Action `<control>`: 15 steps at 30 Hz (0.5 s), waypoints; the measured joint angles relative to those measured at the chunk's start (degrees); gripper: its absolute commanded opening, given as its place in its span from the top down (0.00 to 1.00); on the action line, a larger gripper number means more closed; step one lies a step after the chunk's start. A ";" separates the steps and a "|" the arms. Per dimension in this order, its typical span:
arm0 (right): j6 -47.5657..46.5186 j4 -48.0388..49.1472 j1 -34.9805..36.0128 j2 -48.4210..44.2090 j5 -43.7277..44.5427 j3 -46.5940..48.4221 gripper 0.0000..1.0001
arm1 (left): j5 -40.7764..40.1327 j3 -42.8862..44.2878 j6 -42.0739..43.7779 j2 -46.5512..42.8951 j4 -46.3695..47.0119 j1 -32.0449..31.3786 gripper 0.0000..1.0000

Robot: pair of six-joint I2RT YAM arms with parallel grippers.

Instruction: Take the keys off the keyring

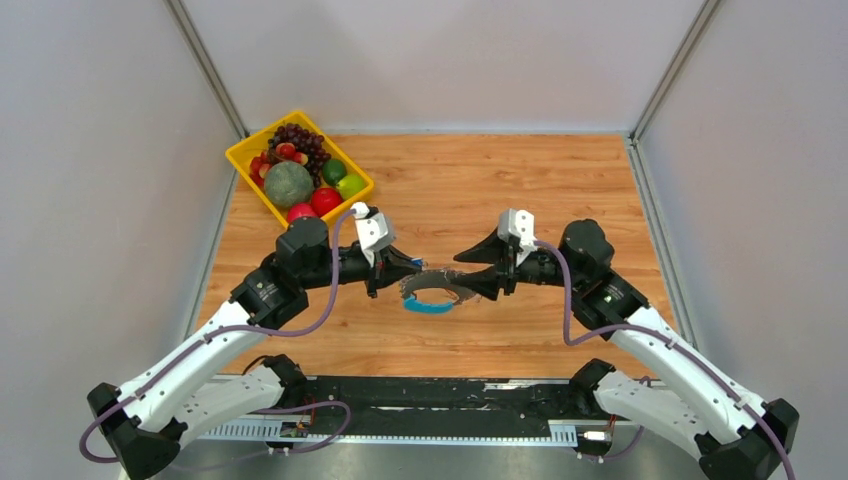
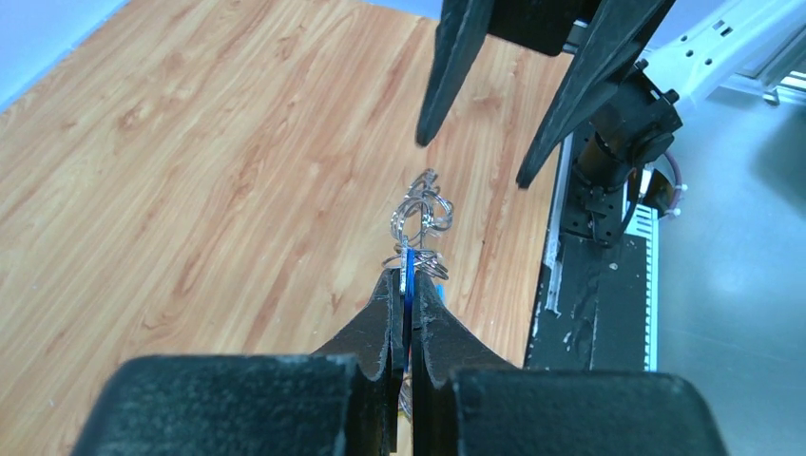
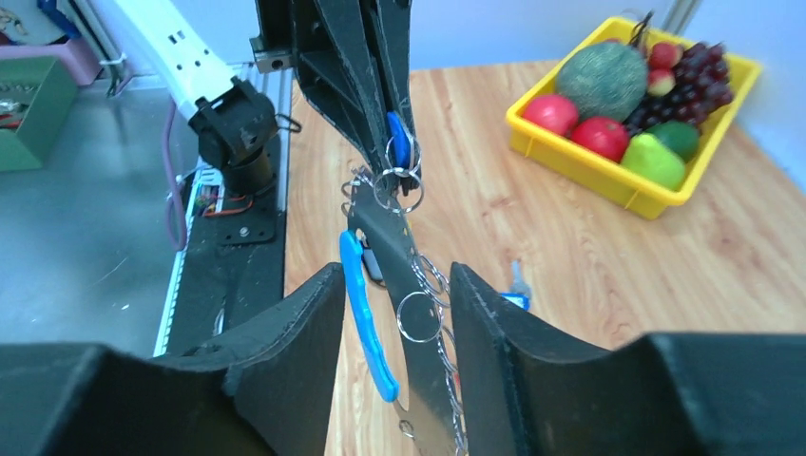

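Note:
The keyring (image 1: 432,296), a light-blue band with a silvery chain, hangs high over the table between my two grippers. My left gripper (image 1: 410,268) is shut on a blue-headed key (image 2: 407,271) that sits on small rings at the chain's end (image 2: 423,217). In the right wrist view that key head (image 3: 400,152) shows in the left jaws. My right gripper (image 3: 397,275) is open, its fingers (image 3: 295,328) on either side of the blue band (image 3: 366,313), a dark flat tag (image 3: 404,256) and chain rings (image 3: 418,315), not closed on them. Another blue-headed key (image 3: 513,296) lies on the table.
A yellow tray (image 1: 241,160) of fruit stands at the back left, also in the right wrist view (image 3: 589,179). The black base rail (image 1: 430,398) runs along the near edge. Grey walls enclose the wooden table (image 1: 560,200).

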 measured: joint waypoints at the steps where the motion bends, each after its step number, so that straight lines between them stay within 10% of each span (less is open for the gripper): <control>1: 0.00 0.76 0.00 -1.03 0.61 -0.55 0.56 | -0.07 0.15 -0.35 0.04 -0.35 0.00 1.00; 15: -0.98 12.81 7.56 -2.82 7.52 -7.13 0.54 | 1.44 1.29 -2.78 0.15 -2.95 0.02 1.00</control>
